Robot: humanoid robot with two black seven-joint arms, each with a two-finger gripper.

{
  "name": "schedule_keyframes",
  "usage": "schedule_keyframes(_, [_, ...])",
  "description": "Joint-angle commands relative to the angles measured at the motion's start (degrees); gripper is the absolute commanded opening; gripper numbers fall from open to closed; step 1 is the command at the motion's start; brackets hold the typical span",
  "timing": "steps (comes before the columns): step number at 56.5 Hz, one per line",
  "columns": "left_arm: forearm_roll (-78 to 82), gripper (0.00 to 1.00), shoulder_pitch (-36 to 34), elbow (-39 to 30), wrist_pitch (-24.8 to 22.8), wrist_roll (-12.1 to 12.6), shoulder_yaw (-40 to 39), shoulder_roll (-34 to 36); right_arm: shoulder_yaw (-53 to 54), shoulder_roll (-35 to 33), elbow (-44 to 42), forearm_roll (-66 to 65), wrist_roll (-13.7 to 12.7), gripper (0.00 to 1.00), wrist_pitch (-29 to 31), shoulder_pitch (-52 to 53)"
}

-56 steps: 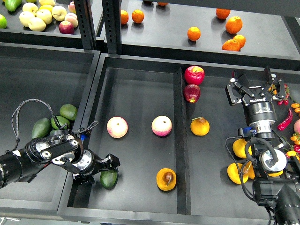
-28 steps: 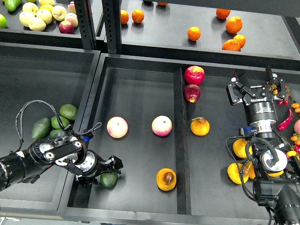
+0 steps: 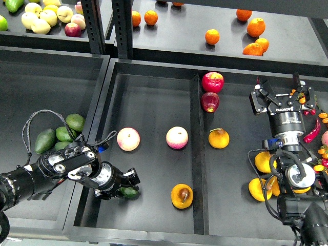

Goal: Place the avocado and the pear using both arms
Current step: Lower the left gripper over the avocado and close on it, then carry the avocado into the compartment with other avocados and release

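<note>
The dark green avocado (image 3: 131, 193) lies low at the front left of the middle tray (image 3: 154, 97), mostly hidden under my left gripper (image 3: 128, 185). The gripper's fingers are closed around it. The pear (image 3: 182, 196), yellow-orange with a dark brown spot, rests on the tray floor just right of the avocado and apart from it. My right gripper (image 3: 280, 88) is open and empty, raised over the right compartment, far from the pear.
Two pink-yellow apples (image 3: 128, 139) (image 3: 177, 137) sit mid-tray. Past the divider (image 3: 198, 154) are two red apples (image 3: 212, 82) and a stemmed pear (image 3: 219, 138). Lighter avocados (image 3: 61, 134) lie in the left bin. Yellow fruit (image 3: 262, 162) lies by my right arm.
My left gripper has moved right and a little down along the tray's front, and the avocado has moved right with it. The right gripper has barely moved. The pear has stayed put.
</note>
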Motion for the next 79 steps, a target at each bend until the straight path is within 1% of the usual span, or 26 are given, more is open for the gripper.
schedule_keyframes(1, [0.03, 0.34, -0.68, 0.08, 0.00, 0.00, -0.80, 0.17, 0.00, 0.00, 0.00, -0.01, -0.01, 0.99, 0.01, -0.09])
schedule_keyframes(6, [-0.06, 0.34, -2.09, 0.08, 0.00, 0.00, -1.07, 0.52, 0.00, 0.00, -0.09, -0.01, -0.01, 0.99, 0.01, -0.09])
schedule_keyframes(13, [-0.15, 0.35, -4.02, -0.63, 0.00, 0.00, -2.38, 2.80, -0.09, 0.00, 0.00, -0.01, -0.09, 0.99, 0.01, 0.00])
schedule_keyframes(15, [-0.58, 0.35, -5.50, -0.80, 0.00, 0.00, -3.26, 5.33, -0.09, 0.00, 0.00, -0.01, -0.09, 0.99, 0.01, -0.09])
schedule_keyframes(26, [-3.84, 0.36, -9.38, -1.15, 0.00, 0.00, -3.88, 11.94, -0.17, 0.00, 0.00, -0.01, -0.09, 0.99, 0.01, -0.09])
schedule_keyframes(46, [-7.18, 0.39, -8.86, -1.07, 0.00, 0.00, -4.50, 23.54, -0.44, 0.00, 0.00, 0.08, -0.18, 0.99, 0.01, -0.09])
schedule_keyframes(53, [-8.23, 0.40, -7.01, -0.80, 0.00, 0.00, -4.23, 25.04, -0.53, 0.00, 0.00, 0.17, -0.18, 0.99, 0.01, -0.09])
schedule_keyframes(71, [-8.67, 0.42, -2.53, 0.25, 0.00, 0.00, -4.58, 24.16, -0.53, 0.00, 0.00, 0.17, -0.18, 0.99, 0.01, 0.00])
schedule_keyframes(74, [-8.59, 0.44, -2.44, 0.25, 0.00, 0.00, -4.58, 24.07, -0.53, 0.00, 0.09, 0.17, -0.18, 0.99, 0.01, 0.00])
schedule_keyframes(79, [-8.59, 0.50, -2.09, 0.78, 0.00, 0.00, -4.58, 23.64, -0.44, 0.00, 0.35, 0.17, -0.18, 0.99, 0.01, -0.09])
